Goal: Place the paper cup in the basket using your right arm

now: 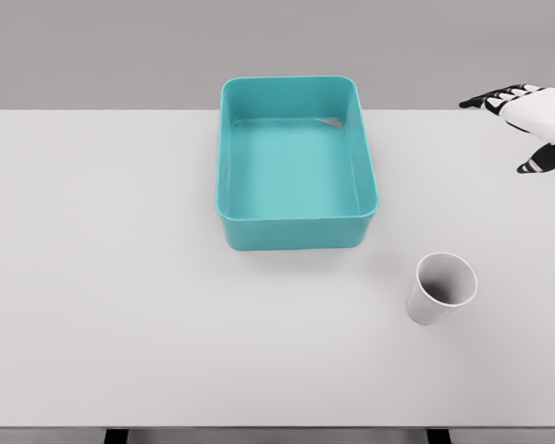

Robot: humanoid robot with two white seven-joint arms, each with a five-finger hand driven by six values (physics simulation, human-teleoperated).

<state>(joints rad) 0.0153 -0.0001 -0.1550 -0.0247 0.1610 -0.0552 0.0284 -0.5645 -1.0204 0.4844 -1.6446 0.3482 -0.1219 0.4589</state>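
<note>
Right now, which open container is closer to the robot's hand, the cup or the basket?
The white paper cup. It stands right of the teal basket, on the same side as the right hand, which hovers open.

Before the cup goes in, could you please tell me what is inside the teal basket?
The teal rectangular plastic basket shows only its bare floor, with a pale glint near the far right corner. Its near wall hides a strip of floor.

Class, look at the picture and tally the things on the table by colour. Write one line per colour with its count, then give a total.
Teal: 1, the basket
White: 1, the paper cup
Total: 2 things on the table
</note>
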